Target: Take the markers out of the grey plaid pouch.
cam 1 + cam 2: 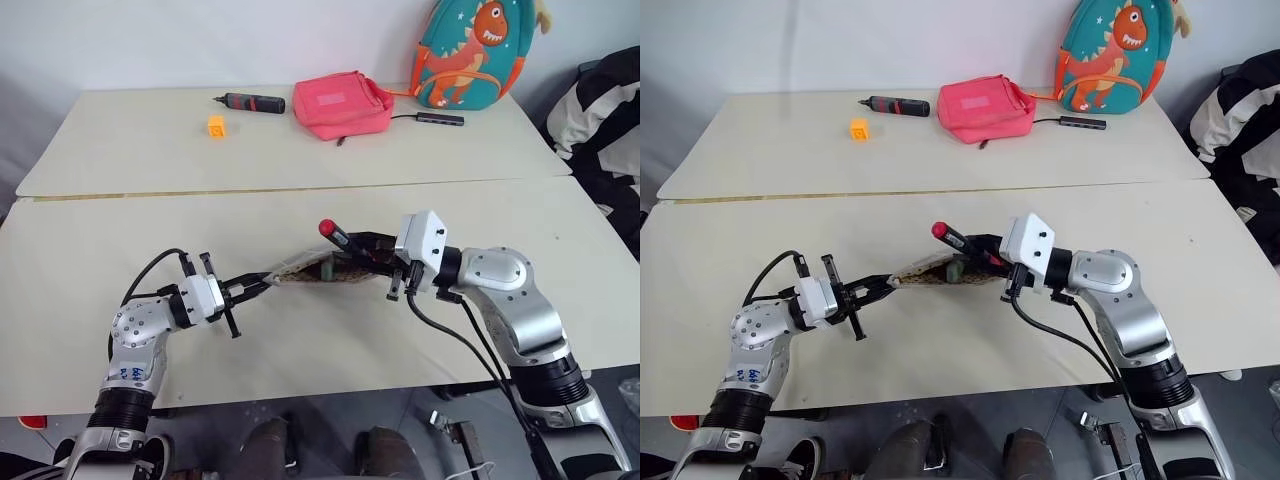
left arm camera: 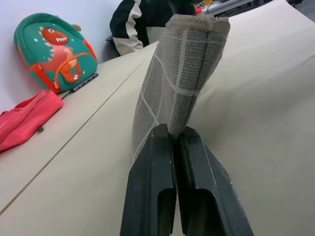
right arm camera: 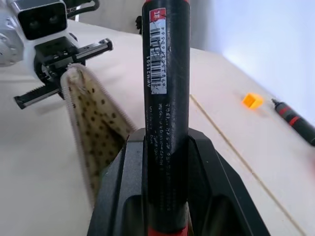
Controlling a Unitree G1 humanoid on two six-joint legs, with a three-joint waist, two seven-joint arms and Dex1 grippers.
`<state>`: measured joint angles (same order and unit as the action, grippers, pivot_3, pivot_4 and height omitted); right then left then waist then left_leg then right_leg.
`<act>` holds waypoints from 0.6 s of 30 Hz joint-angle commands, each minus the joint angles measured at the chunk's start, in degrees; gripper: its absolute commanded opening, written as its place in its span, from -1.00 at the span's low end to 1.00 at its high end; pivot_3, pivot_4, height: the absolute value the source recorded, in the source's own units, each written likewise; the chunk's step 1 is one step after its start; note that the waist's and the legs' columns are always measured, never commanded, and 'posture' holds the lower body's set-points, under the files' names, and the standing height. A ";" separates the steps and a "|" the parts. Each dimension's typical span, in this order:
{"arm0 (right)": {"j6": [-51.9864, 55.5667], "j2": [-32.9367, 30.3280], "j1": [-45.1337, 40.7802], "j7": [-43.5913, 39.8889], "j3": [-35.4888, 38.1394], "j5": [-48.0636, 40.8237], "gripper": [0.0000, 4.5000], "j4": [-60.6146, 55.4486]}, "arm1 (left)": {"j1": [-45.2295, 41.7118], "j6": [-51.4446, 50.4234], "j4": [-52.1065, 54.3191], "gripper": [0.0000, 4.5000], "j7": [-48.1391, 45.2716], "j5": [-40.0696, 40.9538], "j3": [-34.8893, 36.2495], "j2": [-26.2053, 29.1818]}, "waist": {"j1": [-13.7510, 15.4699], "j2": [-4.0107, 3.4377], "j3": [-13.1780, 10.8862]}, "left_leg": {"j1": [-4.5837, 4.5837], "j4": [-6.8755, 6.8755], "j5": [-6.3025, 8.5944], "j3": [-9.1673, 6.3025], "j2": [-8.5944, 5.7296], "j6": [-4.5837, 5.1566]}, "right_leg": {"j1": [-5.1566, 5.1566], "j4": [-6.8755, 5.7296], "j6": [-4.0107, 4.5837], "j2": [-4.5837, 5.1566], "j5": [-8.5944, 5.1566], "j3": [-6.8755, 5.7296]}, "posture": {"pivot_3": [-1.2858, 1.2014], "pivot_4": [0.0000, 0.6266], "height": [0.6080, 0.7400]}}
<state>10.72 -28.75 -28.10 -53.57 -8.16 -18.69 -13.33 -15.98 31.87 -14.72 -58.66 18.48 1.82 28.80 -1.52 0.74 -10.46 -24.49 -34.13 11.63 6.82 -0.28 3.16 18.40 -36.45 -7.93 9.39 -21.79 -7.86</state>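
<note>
While left fingers (image 1: 262,286) pinch pouch (image 1: 310,268), right fingers (image 1: 372,258), level, gripping marker (image 1: 340,238)

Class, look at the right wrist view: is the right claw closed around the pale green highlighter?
No: the right claw is clamped on a black marker with a red end, its barcode label facing the camera.

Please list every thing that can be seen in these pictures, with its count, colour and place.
Grey plaid fabric pouch: one, held above the near table between both grippers.
Black marker with red ends: one, above the pouch mouth.
Pale green marker: one, inside the pouch mouth.
Pink bag: one, far table.
Black-and-red screwdriver-like tool: one, left of the pink bag.
Orange cube: one, far table.
Teal dinosaur backpack: one, far right edge.
Dark flat hub: one, beside the backpack.
Left gripper: shut on the pouch.
Right gripper: shut on the black marker.
</note>
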 commanded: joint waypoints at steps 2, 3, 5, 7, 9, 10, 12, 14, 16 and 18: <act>10.00 -0.38 -4.34 3.25 8.51 -11.93 -0.73 -5.07 | 0.46 0.57 0.80 -1.00 0.35 0.54 1.35 0.75 | 0.02 0.00 0.00 | -0.01 0.00 0.00 0.00 0.00 0.00 | 0.01 0.00 0.00 0.02 0.00 0.01 | 0.03 -0.52 1.00; 14.14 -1.08 -5.26 4.30 10.13 -15.10 -0.73 -5.89 | 0.65 0.26 0.84 -1.00 0.44 0.86 1.69 0.89 | 0.03 0.00 0.00 | -0.01 -0.01 0.00 -0.01 0.00 0.00 | 0.00 0.01 0.00 0.03 0.00 0.01 | 0.03 -0.52 1.00; 21.26 -3.36 -6.73 6.29 12.29 -18.49 -0.73 -6.92 | 1.08 0.12 1.05 -1.00 0.32 1.37 2.27 1.32 | 0.03 0.00 0.00 | 0.00 0.00 0.00 -0.05 0.00 0.01 | 0.00 0.01 0.00 0.07 0.00 0.05 | 0.03 -0.52 1.00; 30.19 -8.46 -7.71 7.69 13.98 -20.55 -0.73 -6.54 | 1.51 -0.06 1.04 -1.00 0.49 2.22 3.27 1.63 | 0.08 0.00 0.00 | -0.01 0.00 0.02 -0.16 0.02 0.00 | -0.03 0.04 0.01 0.15 0.00 0.09 | 0.03 -0.52 1.00; 35.87 -12.93 -7.67 9.04 14.59 -19.80 -0.73 -4.34 | 1.71 0.25 0.91 -1.00 0.31 2.17 3.63 1.83 | 0.15 0.00 0.00 | -0.03 0.00 0.03 -0.19 0.02 0.01 | -0.05 0.15 0.01 0.19 0.01 0.10 | 0.03 -0.52 1.00; 36.53 -14.86 -7.24 9.83 14.19 -17.61 -0.73 -2.57 | 1.77 0.34 0.98 -1.00 0.22 2.08 3.66 1.84 | 0.13 0.00 0.00 | -0.05 0.00 0.04 -0.18 0.02 0.02 | -0.06 0.24 0.01 0.19 0.01 0.10 | 0.03 -0.52 1.00; 36.43 -17.68 -6.54 11.39 13.28 -13.10 -0.73 2.27 | 1.87 0.29 1.16 -1.00 0.21 2.04 3.76 1.73 | 0.10 0.00 0.00 | -0.07 0.01 0.04 -0.15 0.02 0.02 | -0.09 0.34 0.01 0.18 0.01 0.09 | 0.03 -0.52 1.00; 33.33 -22.24 -4.66 12.80 8.72 -4.30 -0.73 7.46 | 1.85 0.47 1.33 -1.00 0.05 1.92 3.63 1.63 | 0.13 0.00 0.00 | -0.08 0.02 0.04 -0.08 0.02 0.01 | -0.08 0.36 0.01 0.16 0.01 0.06 | 0.03 -0.52 1.00; 33.48 -23.70 -3.55 13.08 6.81 -1.32 -0.73 10.53 | 1.81 0.88 1.46 -1.00 -0.14 1.56 3.22 1.47 | 0.16 0.00 0.00 | -0.11 0.04 0.04 -0.03 0.01 0.02 | -0.04 0.35 0.01 0.14 0.01 0.03 | 0.03 -0.52 1.00; 34.28 -22.78 -3.55 14.25 6.38 0.13 -0.73 13.21 | 1.64 0.96 1.71 -1.00 -0.28 1.60 2.95 1.20 | 0.04 0.00 0.00 | -0.14 0.05 0.04 0.04 0.02 0.02 | 0.01 0.36 0.01 0.13 0.01 -0.01 | 0.03 -0.52 1.00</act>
<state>45.22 -51.47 -30.79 -40.15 -2.30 -20.06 -0.09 -14.34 31.95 -14.56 -58.93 19.33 4.53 30.12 -1.48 0.74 -10.46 -24.64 -34.07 11.66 6.87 -0.26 3.18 18.42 -36.09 -7.92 9.51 -21.78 -7.93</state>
